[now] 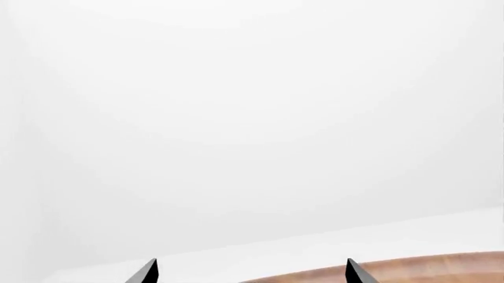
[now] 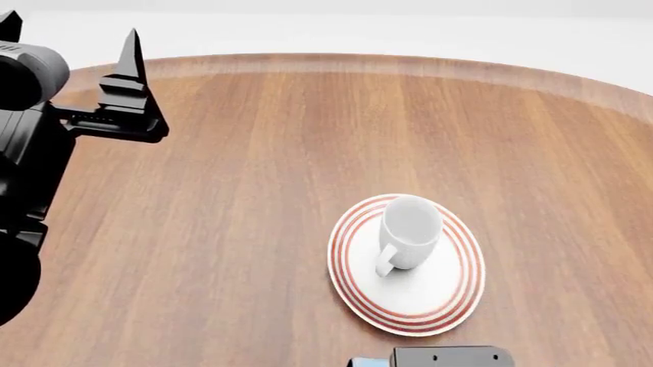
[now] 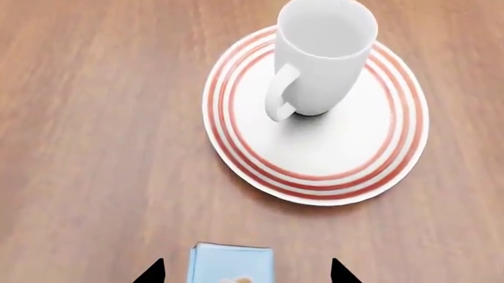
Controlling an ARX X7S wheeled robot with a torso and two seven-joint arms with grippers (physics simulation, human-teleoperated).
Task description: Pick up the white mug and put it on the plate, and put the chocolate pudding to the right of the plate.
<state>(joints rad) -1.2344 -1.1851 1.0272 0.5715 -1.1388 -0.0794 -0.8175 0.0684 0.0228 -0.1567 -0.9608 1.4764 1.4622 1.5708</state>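
The white mug [image 3: 319, 59] stands upright on the plate [image 3: 346, 177], handle turned toward my right gripper; the head view shows the same mug [image 2: 410, 229] on the red-ringed plate [image 2: 449, 302]. The chocolate pudding [image 3: 231, 264] shows only its light blue top edge on the wood. It lies between the tips of my right gripper [image 3: 246, 272], which is open, with a gap on each side. It sits on the near side of the plate, apart from it. My left gripper [image 2: 72, 32] hangs open and empty over the table's far left; in its wrist view the left gripper [image 1: 252, 272] faces white wall.
The round wooden table [image 2: 255, 153] has its far edge [image 1: 441, 265] just under the left gripper. A dark part of my right arm [image 2: 444, 357] shows at the head view's lower edge, close to the plate.
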